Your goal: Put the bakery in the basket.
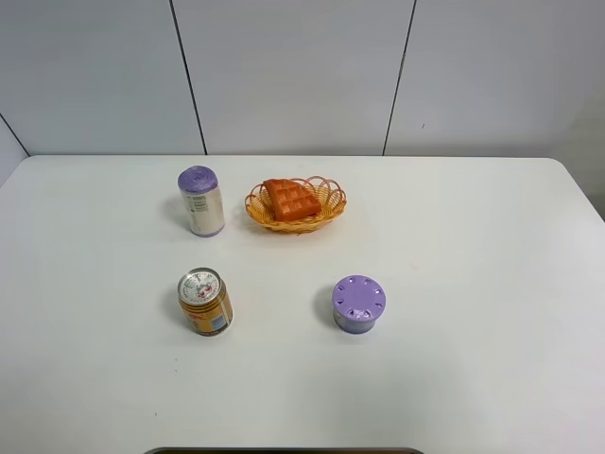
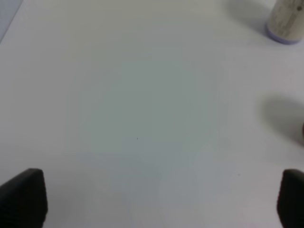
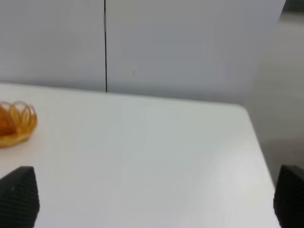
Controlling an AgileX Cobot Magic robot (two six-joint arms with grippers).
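Observation:
The bakery point(image 1: 290, 198), an orange-brown waffle slab with square dimples, lies inside the orange-yellow wicker basket point(image 1: 326, 214) at the back middle of the table. The basket's end point(image 3: 21, 124) shows at the edge of the right wrist view, with a bit of the bakery point(image 3: 4, 122) in it. Neither arm shows in the high view. My left gripper point(image 2: 161, 202) is open and empty over bare table. My right gripper point(image 3: 154, 199) is open and empty, away from the basket.
A purple-capped white can point(image 1: 200, 200) stands left of the basket; its base shows in the left wrist view point(image 2: 285, 21). An orange drink can point(image 1: 205, 302) stands front left. A purple round lidded tin point(image 1: 358, 304) stands front middle. The wall rises behind the table.

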